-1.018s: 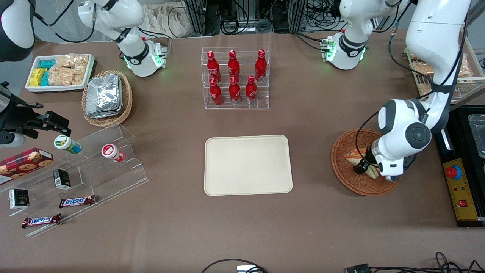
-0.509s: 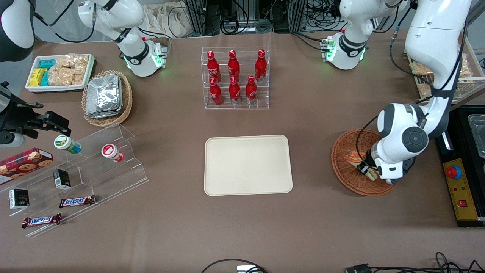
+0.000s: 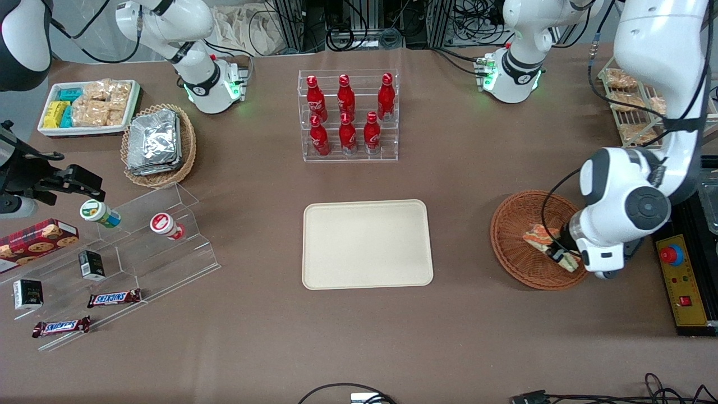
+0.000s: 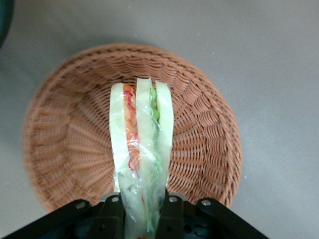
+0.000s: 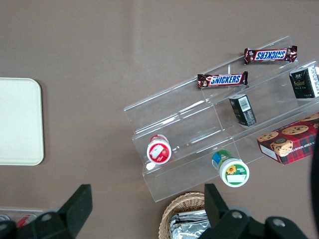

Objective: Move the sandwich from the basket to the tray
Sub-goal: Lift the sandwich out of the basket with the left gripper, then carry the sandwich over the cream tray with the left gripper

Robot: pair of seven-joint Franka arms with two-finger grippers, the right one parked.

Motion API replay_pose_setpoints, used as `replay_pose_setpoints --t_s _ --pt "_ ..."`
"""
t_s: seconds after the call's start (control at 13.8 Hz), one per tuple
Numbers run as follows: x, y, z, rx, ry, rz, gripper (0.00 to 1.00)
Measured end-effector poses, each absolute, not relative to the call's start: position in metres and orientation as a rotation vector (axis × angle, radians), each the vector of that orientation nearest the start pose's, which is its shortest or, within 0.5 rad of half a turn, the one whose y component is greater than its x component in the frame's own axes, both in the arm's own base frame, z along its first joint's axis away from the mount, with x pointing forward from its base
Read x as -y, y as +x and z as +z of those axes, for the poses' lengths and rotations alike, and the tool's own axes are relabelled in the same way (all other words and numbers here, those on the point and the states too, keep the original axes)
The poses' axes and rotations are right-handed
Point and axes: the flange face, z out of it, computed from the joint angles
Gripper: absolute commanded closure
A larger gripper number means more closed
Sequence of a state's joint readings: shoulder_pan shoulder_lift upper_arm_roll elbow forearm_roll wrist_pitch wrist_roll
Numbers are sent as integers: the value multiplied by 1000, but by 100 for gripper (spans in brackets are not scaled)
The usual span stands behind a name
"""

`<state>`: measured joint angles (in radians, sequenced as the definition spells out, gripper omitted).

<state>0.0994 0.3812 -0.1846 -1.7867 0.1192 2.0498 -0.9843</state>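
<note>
The sandwich [image 4: 141,149] (orange and green filling showing) is gripped by the hand [image 4: 142,209], its fingers closed on the wedge's middle, and held just above the basket [image 3: 513,247]. The tray [image 3: 367,244] lies at nine o'clock from the basket on the table [image 3: 449,336].

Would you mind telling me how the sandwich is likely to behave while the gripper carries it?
The sandwich, clamped in the gripper above the basket, looks soft, so a firm squeeze probably dents the bread. Its clear wrap looks glossy and may slip. Held near the middle, the free ends might sag, though the wedge looks light.
</note>
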Motion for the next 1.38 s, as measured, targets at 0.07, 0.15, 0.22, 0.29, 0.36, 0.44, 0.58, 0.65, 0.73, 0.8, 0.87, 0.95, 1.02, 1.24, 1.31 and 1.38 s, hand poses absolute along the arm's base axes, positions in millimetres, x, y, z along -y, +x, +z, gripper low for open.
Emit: replay_pose_setpoints --t_s 0.07,0.15,0.22,0.29,0.36,0.44,0.58,0.65,0.73,0.8,0.87,0.95,1.02,1.24,1.31,1.38 --pt "42 637 356 1249 -2779 130 100" --pt "51 642 379 1224 -2792 131 99" --pt "69 647 402 1164 -2832 122 98" --pt "91 650 425 1072 -2890 101 95" --pt "114 651 445 966 -2956 68 95" --pt "135 651 460 868 -3014 39 95" --pt "178 647 472 703 -3112 35 96" --pt "200 648 469 640 -3160 62 96" --pt "225 649 459 571 -3201 101 97" --pt "251 649 441 498 -3224 148 97" --pt "276 648 417 420 -3222 177 97" --pt "300 645 391 342 -3206 180 97" --pt "319 644 365 289 -3201 173 97" --pt "352 641 298 220 -3226 204 91" --pt "360 637 286 200 -3221 230 90" --pt "369 631 275 180 -3213 253 89"
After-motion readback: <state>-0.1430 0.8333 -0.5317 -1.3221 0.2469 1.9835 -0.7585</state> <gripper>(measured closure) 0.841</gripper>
